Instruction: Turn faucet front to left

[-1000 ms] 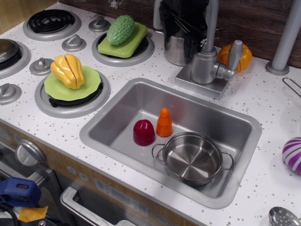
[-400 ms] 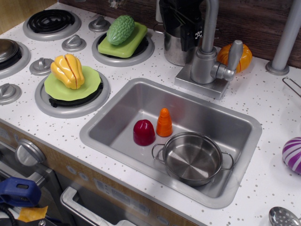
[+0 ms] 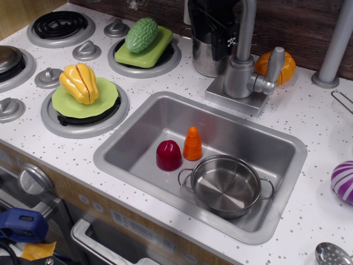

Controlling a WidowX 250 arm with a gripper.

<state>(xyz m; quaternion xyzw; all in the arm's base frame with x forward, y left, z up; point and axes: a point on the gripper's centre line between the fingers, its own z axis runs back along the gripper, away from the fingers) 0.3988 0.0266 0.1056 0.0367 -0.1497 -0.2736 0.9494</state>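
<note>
The faucet (image 3: 240, 77) is matte silver and stands on a square base plate (image 3: 234, 101) behind the sink. Its tube spout (image 3: 246, 27) rises straight up and leaves the top of the frame, so where the tip points is hidden. Its stubby lever (image 3: 274, 65) sticks out to the right. My black gripper (image 3: 212, 25) hangs at the top edge, just left of and behind the spout tube, above a shiny metal cup (image 3: 207, 58). Its fingers are not clearly visible, so I cannot tell whether it touches the spout.
The steel sink (image 3: 138, 144) holds a red piece (image 3: 169, 155), an orange carrot (image 3: 192, 143) and a small pot (image 3: 225, 185). An orange pumpkin (image 3: 287, 66) and a grey pole (image 3: 334, 49) are right of the faucet. Stove burners with food on green plates (image 3: 85, 99) lie to the left.
The gripper has shifted slightly up and to the left beside the spout tube. The faucet body and lever look the same.
</note>
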